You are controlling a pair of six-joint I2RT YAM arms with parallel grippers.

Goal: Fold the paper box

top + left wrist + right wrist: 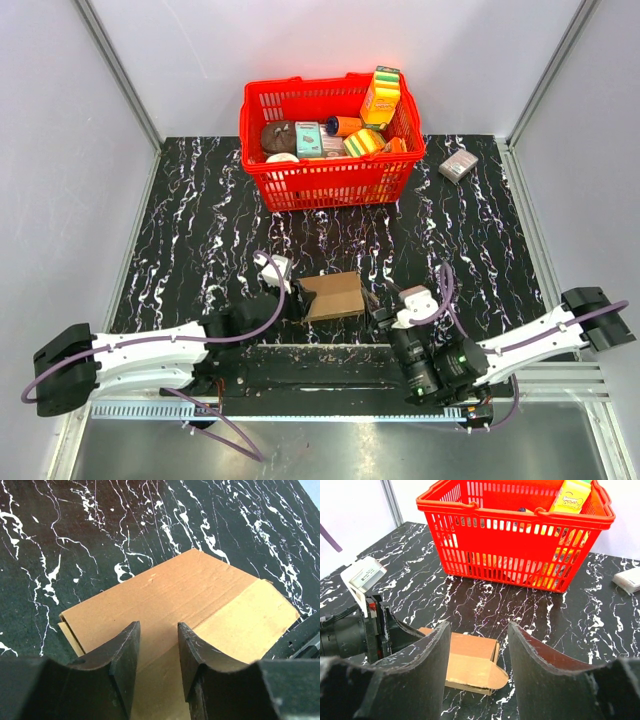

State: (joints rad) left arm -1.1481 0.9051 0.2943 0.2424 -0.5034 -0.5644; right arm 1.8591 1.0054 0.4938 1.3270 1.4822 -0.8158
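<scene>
paper box [333, 296]: stands folded into a shallow box on the tabletop [200, 230], near the middle of the near edge, between the two arms; a rounded flap shows at its right end.
left claw [157, 630]: half parted and low over the box's left part, with brown card showing in the gap; nothing clamped, and whether the fingers touch the card cannot be told.
right claw [477, 630]: parted fairly wide and empty, just right of the box, aimed at it but apart from it.
red basket [520, 555]: far side, well apart from the box.
step in hand: judged late, both arms at a box that is already formed, with the flap still to close.
next move: likely one claw pins or pinches an edge while the other closes the flap; thin card may slide or crumple.
</scene>
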